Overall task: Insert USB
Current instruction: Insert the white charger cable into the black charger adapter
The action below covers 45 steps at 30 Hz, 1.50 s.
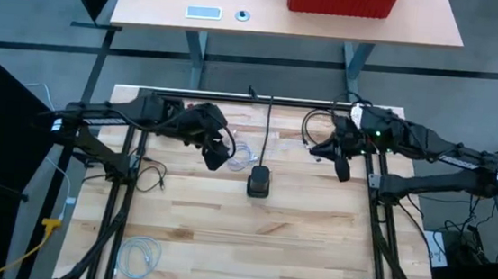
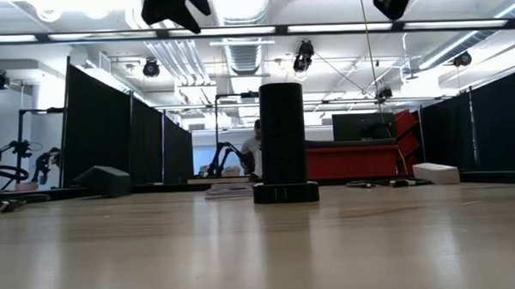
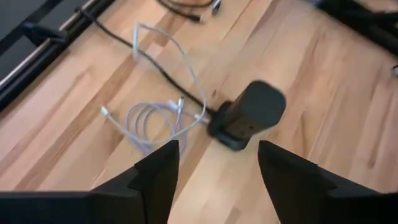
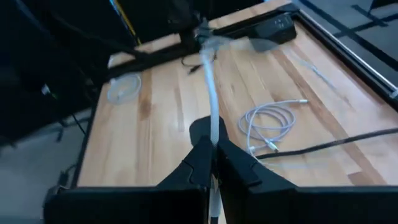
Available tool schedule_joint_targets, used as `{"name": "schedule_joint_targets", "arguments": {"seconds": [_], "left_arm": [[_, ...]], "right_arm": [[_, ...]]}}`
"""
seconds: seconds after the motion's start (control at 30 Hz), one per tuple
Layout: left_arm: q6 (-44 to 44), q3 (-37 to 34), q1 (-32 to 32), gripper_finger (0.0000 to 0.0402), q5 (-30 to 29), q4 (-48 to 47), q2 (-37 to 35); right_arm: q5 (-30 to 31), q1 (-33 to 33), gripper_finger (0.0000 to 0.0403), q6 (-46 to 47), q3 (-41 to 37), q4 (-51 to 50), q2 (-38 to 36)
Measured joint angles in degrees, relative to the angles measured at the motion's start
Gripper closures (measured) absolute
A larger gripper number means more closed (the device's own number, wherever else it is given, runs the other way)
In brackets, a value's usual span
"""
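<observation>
**USB cable pinched in the right claw, hub alone at mid-worktop**

The USB cable [image 4: 210,93], a pale white strand, runs up from between the closed fingers of the right claw [image 4: 213,163] in the right wrist view. In the high view that claw [image 1: 341,168] hangs right of centre, above the wooden worktop [image 1: 222,237]. The black USB hub [image 1: 259,182] stands upright at the middle of the high view, with a dark cord [image 1: 267,128] running from it toward the upper edge. Just left of the hub lies a loose coil of white cable [image 1: 242,152]; another white coil [image 1: 141,255] sits at the lower left, well apart. Nothing lies between the right claw and the hub. The left claw [image 1: 215,155] hangs left of the hub, its fingers partly open and holding nothing; in the left wrist view the hub [image 3: 249,113] and the white coil [image 3: 152,115] show between its fingers [image 3: 158,171]. In the low view the hub [image 2: 283,142] rises at centre, both arms high at the top edge.
</observation>
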Motion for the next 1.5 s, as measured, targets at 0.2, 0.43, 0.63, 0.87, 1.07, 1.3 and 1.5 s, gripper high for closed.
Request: {"name": "schedule_joint_targets", "arguments": {"seconds": [0.2, 0.43, 0.63, 0.87, 1.07, 1.3, 1.5], "left_arm": [[3.14, -1.01, -2.25, 0.0215, -0.82, 5.99, 1.56], [8.57, -3.56, -5.34, 0.0234, -1.54, 20.08, 2.78], [5.97, -14.67, -5.65, 0.0243, 6.48, 41.58, 0.61], [1.01, -25.99, -7.03, 0.0229, 12.12, 58.39, 0.42], [5.41, -29.20, -6.97, 0.0221, 12.01, 52.61, -0.23], [10.54, -32.95, -6.89, 0.0212, 11.88, 45.87, -0.99], [14.50, -38.42, -2.78, 0.0218, 13.39, 43.07, -1.86]], "right_arm": [[1.11, 1.02, 0.0403, 7.86, -3.79, 5.84, -3.05], [2.93, 3.22, 0.0403, 15.69, -7.55, 13.43, -5.19], [5.74, 10.97, 0.0403, 13.94, -5.49, 25.58, 1.90], [16.46, 17.34, 0.0403, 13.98, -1.56, 23.20, 9.13], [22.71, 22.26, 0.0403, 19.67, -0.14, 18.20, 13.19], [30.01, 28.00, 0.0403, 26.32, 1.51, 12.37, 17.94], [35.57, 32.66, 0.0403, 36.15, -0.96, 6.72, 21.40]]}}
